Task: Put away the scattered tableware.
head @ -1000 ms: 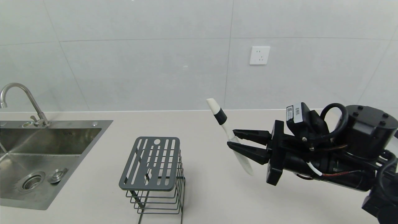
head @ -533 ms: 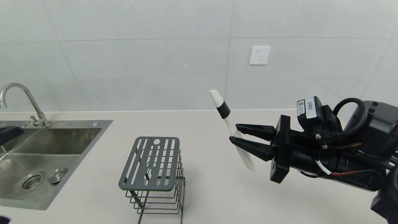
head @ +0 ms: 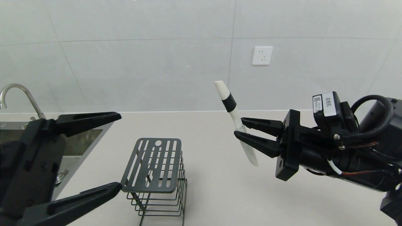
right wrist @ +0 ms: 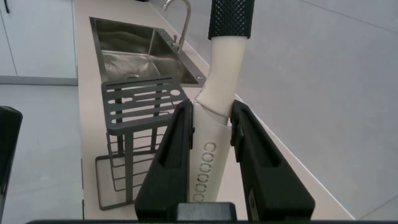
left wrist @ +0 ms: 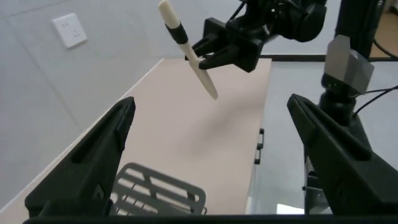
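Note:
A white knife with a black band on its handle hangs in the air over the right of the counter, handle up and blade down. My right gripper is shut on the knife where handle meets blade; it appears again as the knife between the black fingers, and farther off as the knife. My left gripper stands open in the near left of the head view, just left of the dark wire rack. Nothing is between its fingers.
The slotted rack stands on the beige counter beside a steel sink with a tap. A white wall socket is on the tiled wall behind. Bare counter stretches right of the rack.
My right gripper has lifted the knife higher and a little to the right. My left gripper has come up into the head view from the lower left, open.

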